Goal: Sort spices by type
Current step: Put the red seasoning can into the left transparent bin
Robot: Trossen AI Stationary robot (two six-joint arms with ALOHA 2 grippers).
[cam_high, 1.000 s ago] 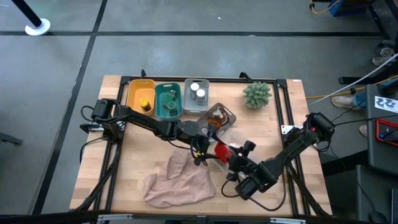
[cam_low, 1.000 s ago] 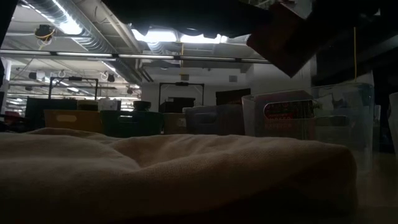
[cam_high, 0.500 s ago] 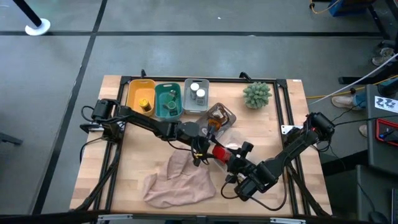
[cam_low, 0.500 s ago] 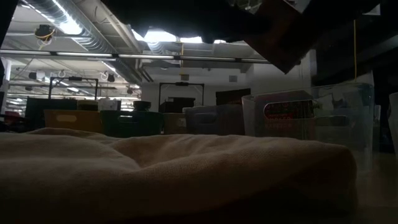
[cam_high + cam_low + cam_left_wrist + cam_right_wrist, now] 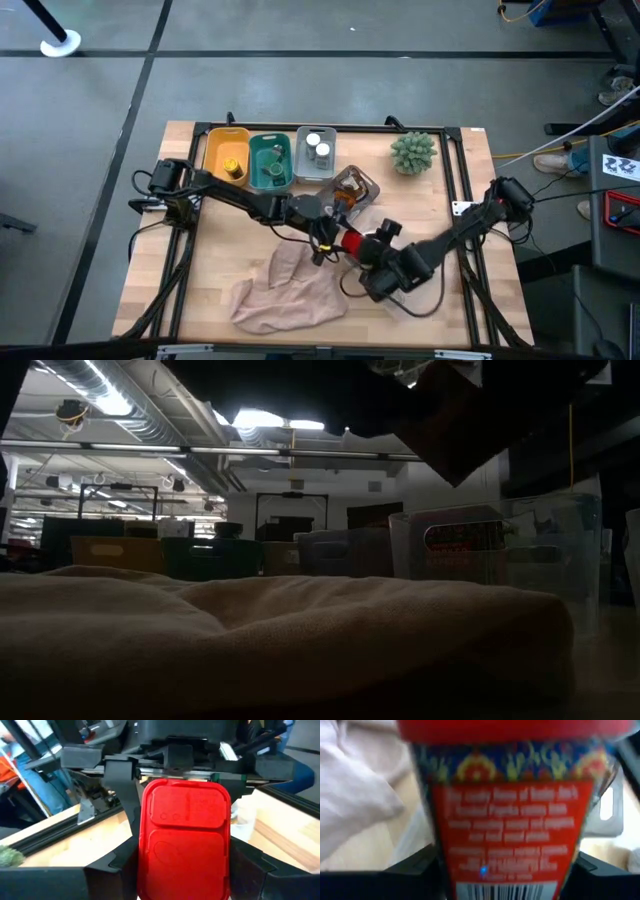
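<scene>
- Where the two arms meet near the middle of the counter (image 5: 215, 280), both hands sit at one red spice container (image 5: 351, 243), just beside the beige cloth (image 5: 287, 290).
- Beige cloth: lies crumpled on the near half of the counter and fills the lower part of the low view.
- Bins: four stand toward the far edge. The yellow bin (image 5: 226, 155) holds a yellow jar (image 5: 233, 168); the green bin (image 5: 270, 162) sits next to it; the grey bin (image 5: 316, 153) holds two silver-capped jars (image 5: 318, 148); the clear bin (image 5: 353, 189) holds orange-brown sachets.
- Green spiky plant ball (image 5: 413, 152): rests near the far right corner, well apart from the bins.
- Left hand (image 5: 328, 241): its fingers (image 5: 125, 795) press against both sides of the red spice container (image 5: 186, 845), gripping it above the counter.
- Right hand (image 5: 370, 252): its fingers (image 5: 415, 870) flank the printed body of the same container (image 5: 507, 825); whether they touch it cannot be told.
</scene>
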